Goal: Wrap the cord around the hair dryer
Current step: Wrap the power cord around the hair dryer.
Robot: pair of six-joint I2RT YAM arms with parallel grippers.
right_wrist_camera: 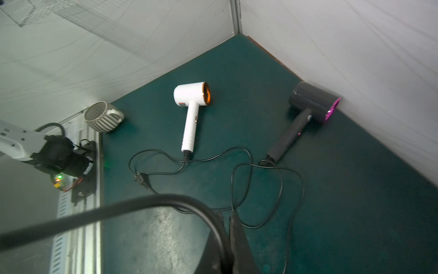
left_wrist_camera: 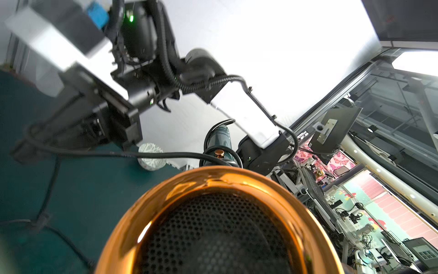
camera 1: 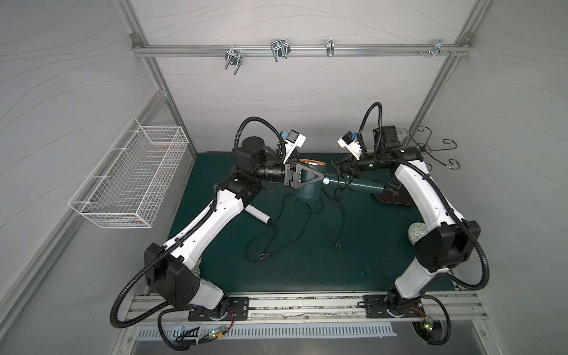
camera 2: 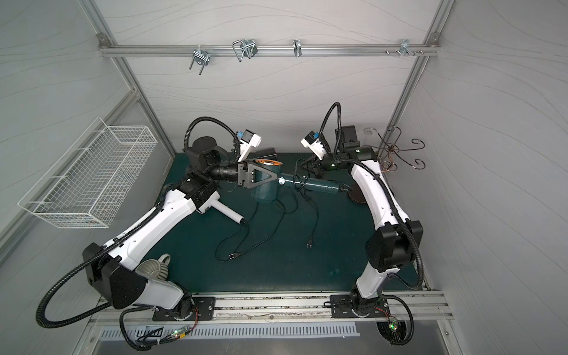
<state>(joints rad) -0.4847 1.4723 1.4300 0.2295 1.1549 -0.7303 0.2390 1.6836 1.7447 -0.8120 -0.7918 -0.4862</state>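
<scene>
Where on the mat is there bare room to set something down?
Free: the wide strip of mat between the flat plug, the round-pin plug and the front rail; also the patch between that round-pin plug and the right arm. Crowded: below the green hair dryer, where looped cords cross.

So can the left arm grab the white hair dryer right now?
Probably not: the left tool is full, gripping the green hair dryer, and the white hair dryer lies partly under that same arm.
</scene>
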